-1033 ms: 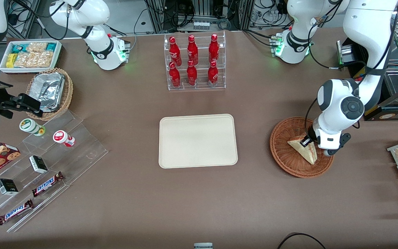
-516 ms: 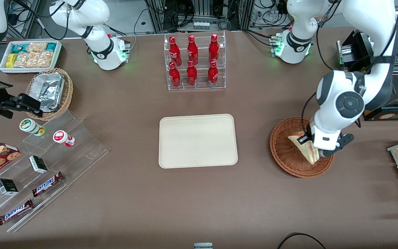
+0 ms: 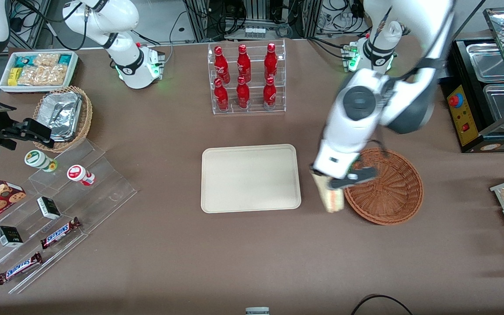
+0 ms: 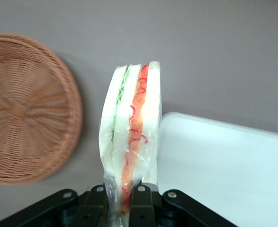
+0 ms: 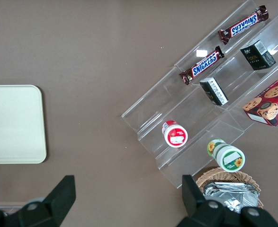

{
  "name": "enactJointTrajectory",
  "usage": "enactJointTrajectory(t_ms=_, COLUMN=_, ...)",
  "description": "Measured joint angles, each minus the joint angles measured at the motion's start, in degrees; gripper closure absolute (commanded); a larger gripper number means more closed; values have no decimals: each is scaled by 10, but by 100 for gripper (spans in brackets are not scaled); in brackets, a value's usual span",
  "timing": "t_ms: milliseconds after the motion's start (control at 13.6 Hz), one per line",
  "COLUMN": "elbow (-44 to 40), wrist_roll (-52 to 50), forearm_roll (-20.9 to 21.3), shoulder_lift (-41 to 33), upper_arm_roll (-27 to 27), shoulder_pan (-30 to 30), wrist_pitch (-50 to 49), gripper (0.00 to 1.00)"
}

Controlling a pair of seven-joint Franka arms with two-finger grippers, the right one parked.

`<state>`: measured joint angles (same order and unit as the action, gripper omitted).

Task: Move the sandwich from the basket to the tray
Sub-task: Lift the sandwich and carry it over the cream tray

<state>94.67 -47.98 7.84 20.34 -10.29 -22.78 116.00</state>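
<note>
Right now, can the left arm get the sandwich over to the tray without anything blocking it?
Probably yes. The gripper, shut on the sandwich, hangs between the basket and the tray; only bare table shows between sandwich and tray.

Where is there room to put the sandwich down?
The whole tray is bare. The gripper, shut on the sandwich, hangs between tray and emptied basket. It is crowded among the stepped shelves toward the parked arm's end.
</note>
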Motion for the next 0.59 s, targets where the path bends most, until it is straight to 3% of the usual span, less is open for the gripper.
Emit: enactJointTrajectory(t_ms=590, elbow=-137, wrist_roll=-2, forearm_roll=13, shoulder_lift=183, upper_arm_roll=1, shoulder_pan=-119, wrist_pitch=30, gripper=100)
